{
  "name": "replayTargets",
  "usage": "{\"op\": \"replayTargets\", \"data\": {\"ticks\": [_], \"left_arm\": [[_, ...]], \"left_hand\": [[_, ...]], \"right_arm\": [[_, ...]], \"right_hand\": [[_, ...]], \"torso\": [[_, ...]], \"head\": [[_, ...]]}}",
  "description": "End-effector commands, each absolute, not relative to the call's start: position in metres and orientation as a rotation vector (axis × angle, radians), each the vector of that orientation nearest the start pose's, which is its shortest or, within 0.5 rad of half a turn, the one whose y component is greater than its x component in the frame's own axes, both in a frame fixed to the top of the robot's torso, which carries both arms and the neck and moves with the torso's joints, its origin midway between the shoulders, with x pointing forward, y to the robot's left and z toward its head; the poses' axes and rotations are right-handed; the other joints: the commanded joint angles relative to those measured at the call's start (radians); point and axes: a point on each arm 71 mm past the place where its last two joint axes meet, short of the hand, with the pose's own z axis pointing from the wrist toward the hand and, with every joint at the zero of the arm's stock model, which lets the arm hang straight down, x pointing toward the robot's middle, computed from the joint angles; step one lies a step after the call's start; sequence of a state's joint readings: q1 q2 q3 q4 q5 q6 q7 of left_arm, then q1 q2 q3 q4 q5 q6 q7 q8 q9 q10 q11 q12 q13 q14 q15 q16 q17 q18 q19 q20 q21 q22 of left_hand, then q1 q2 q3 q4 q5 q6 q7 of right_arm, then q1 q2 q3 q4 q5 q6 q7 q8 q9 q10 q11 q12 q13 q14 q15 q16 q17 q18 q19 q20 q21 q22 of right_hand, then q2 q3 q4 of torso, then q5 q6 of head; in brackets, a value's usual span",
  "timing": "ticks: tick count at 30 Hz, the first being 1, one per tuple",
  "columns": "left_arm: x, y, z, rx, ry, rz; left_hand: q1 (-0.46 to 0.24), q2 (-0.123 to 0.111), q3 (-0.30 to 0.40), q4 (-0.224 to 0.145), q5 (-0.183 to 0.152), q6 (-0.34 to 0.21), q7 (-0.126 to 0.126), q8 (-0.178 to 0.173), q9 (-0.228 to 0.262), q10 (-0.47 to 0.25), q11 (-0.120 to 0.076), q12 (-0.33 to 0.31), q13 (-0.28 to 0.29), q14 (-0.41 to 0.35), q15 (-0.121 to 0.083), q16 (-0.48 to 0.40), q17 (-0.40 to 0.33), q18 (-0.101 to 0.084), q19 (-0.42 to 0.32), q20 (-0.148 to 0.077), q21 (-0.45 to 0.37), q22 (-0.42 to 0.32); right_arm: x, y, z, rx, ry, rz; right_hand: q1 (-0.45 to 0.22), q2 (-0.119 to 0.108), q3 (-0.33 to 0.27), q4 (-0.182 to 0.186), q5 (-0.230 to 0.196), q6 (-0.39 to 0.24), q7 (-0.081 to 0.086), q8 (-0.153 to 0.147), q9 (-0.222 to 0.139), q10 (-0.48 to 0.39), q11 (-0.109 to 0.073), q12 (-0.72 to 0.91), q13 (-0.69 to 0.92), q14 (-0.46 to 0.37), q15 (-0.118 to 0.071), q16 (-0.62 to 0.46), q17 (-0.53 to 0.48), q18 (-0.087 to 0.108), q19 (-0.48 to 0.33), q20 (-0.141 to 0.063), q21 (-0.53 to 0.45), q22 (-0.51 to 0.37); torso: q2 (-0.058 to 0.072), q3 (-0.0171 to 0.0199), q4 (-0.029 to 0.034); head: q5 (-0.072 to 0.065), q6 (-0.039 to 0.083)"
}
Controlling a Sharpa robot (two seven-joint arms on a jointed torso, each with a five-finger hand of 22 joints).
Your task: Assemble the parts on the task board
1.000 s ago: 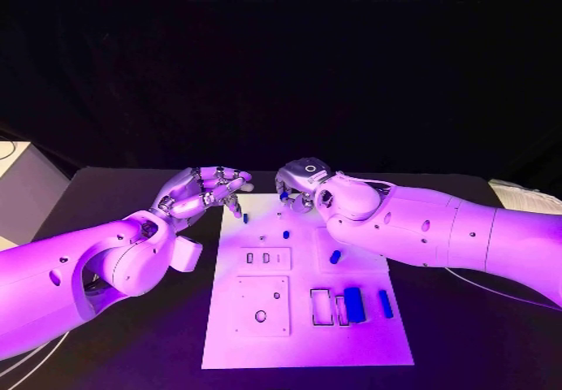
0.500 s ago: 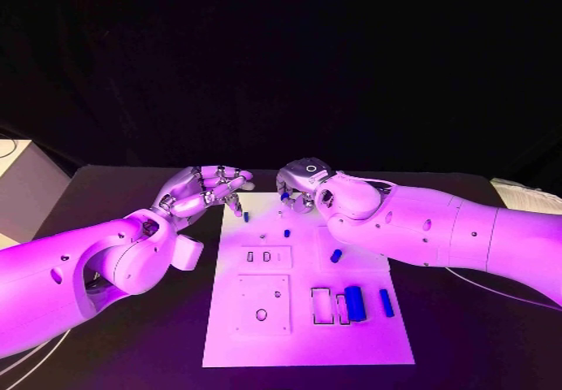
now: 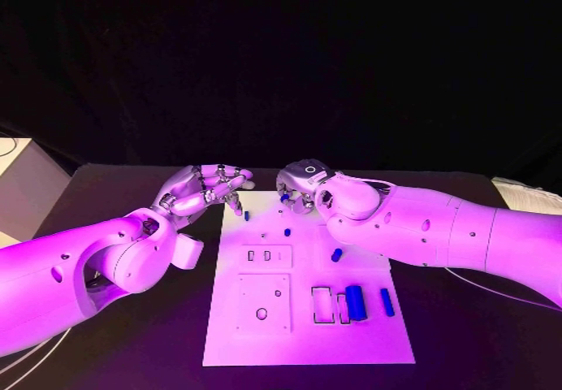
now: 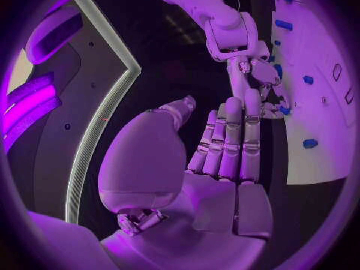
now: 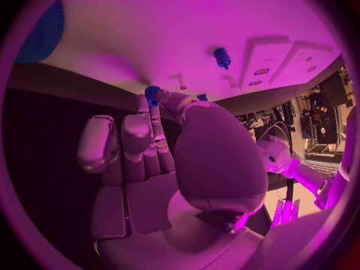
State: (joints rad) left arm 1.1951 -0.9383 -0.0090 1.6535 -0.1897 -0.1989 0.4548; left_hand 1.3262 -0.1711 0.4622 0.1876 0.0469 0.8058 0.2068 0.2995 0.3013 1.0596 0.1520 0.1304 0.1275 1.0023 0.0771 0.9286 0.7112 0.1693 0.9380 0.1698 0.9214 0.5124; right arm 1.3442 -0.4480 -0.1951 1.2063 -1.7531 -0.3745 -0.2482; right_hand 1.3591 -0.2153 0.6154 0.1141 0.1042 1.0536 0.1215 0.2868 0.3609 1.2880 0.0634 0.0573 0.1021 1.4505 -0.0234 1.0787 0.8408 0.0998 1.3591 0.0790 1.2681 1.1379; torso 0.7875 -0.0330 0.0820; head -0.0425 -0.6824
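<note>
The white task board [image 3: 307,341] lies in the middle of the black table. My right hand [image 3: 302,185] hovers over the board's far edge and pinches a small blue part [image 5: 152,94] between thumb and fingertip; the same part [image 3: 283,196] peeks out under the fingers. My left hand [image 3: 206,189] hangs at the board's far left corner, its fingers [image 4: 233,138] side by side, thumb apart, holding nothing. More blue parts [image 3: 355,302] lie near the slots on the board's near right.
A small blue part [image 3: 246,216] sits by the board's left edge under the left hand's fingers. Two others [image 3: 287,232] [image 3: 336,255] lie mid-board. Recessed plates [image 3: 262,303] occupy the board's left half. Black table [image 3: 140,349] lies bare on both sides.
</note>
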Motion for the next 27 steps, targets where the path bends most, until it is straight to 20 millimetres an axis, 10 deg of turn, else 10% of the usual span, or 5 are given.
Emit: {"op": "replayTargets", "data": {"ticks": [1, 10, 14, 16, 27], "left_arm": [[0.462, 0.206, -0.148, -0.810, 1.443, -1.712], [0.462, 0.206, -0.149, -0.811, 1.442, -1.712], [0.462, 0.207, -0.149, -0.812, 1.442, -1.710], [0.463, 0.207, -0.149, -0.813, 1.441, -1.708], [0.464, 0.211, -0.150, -0.819, 1.438, -1.697]], "left_hand": [[-0.003, 0.010, -0.001, 0.000, 0.005, -0.009, 0.009, -0.004, 0.001, -0.006, -0.002, -0.004, 0.001, -0.002, 0.002, 0.001, 0.000, 0.013, -0.006, 0.001, 0.005, 0.001], [-0.003, 0.010, -0.001, 0.000, 0.005, -0.009, 0.009, -0.004, 0.001, -0.006, -0.002, -0.004, 0.001, -0.002, 0.002, 0.001, 0.000, 0.013, -0.006, 0.001, 0.005, 0.001], [-0.003, 0.010, -0.001, 0.000, 0.005, -0.010, 0.009, -0.004, 0.001, -0.007, -0.002, -0.004, 0.001, -0.003, 0.002, 0.001, 0.000, 0.014, -0.006, 0.002, 0.007, 0.002], [-0.003, 0.010, -0.001, 0.000, 0.005, -0.010, 0.009, -0.004, 0.001, -0.007, -0.002, -0.004, 0.001, -0.003, 0.002, 0.001, 0.000, 0.014, -0.006, 0.002, 0.007, 0.002], [-0.003, 0.010, -0.001, 0.000, 0.005, -0.010, 0.009, -0.004, 0.001, -0.007, -0.002, -0.004, 0.001, -0.003, 0.002, 0.001, 0.000, 0.014, -0.006, 0.002, 0.007, 0.002]], "right_arm": [[0.537, -0.088, -0.172, -0.515, 1.483, 0.390], [0.539, -0.088, -0.173, -0.512, 1.483, 0.390], [0.540, -0.089, -0.172, -0.506, 1.478, 0.389], [0.540, -0.090, -0.172, -0.500, 1.471, 0.389], [0.526, -0.123, -0.162, -0.418, 1.402, 0.412]], "right_hand": [[-0.002, -0.001, 0.001, -0.003, 0.001, -0.008, 0.000, 0.005, 0.001, 0.001, -0.007, 0.005, 0.002, 0.002, -0.001, 0.003, -0.001, -0.014, 0.005, 0.001, 0.001, -0.001], [-0.044, -0.051, -0.013, 0.014, -0.052, -0.125, 0.043, -0.066, -0.005, -0.151, 0.037, 0.001, -0.035, -0.038, 0.035, -0.069, -0.107, 0.009, -0.068, 0.028, -0.097, -0.121], [0.019, -0.017, -0.238, 0.051, -0.056, -0.217, 0.028, -0.129, -0.022, -0.301, 0.052, 0.005, -0.038, -0.076, 0.048, -0.168, -0.231, 0.041, -0.150, 0.044, -0.246, -0.283], [0.118, -0.005, -0.404, 0.164, -0.050, -0.255, 0.010, -0.154, -0.025, -0.368, 0.067, 0.009, -0.037, -0.084, 0.056, -0.200, -0.257, 0.058, -0.184, 0.054, -0.346, -0.381], [0.139, -0.010, -0.414, 0.179, -0.053, -0.236, 0.013, -0.147, -0.018, -0.343, 0.058, 0.027, -0.034, -0.079, 0.052, -0.211, -0.269, 0.059, -0.173, 0.051, -0.370, -0.396]], "torso": [[0.000, -0.0001, -0.0017], [0.000, 0.0000, -0.0023], [0.000, 0.0003, -0.0010], [0.000, 0.0006, -0.0015], [-0.004, 0.0038, -0.0106]], "head": [[0.003, -0.002], [0.002, -0.002], [0.002, -0.002], [0.004, -0.003], [0.006, 0.006]]}}
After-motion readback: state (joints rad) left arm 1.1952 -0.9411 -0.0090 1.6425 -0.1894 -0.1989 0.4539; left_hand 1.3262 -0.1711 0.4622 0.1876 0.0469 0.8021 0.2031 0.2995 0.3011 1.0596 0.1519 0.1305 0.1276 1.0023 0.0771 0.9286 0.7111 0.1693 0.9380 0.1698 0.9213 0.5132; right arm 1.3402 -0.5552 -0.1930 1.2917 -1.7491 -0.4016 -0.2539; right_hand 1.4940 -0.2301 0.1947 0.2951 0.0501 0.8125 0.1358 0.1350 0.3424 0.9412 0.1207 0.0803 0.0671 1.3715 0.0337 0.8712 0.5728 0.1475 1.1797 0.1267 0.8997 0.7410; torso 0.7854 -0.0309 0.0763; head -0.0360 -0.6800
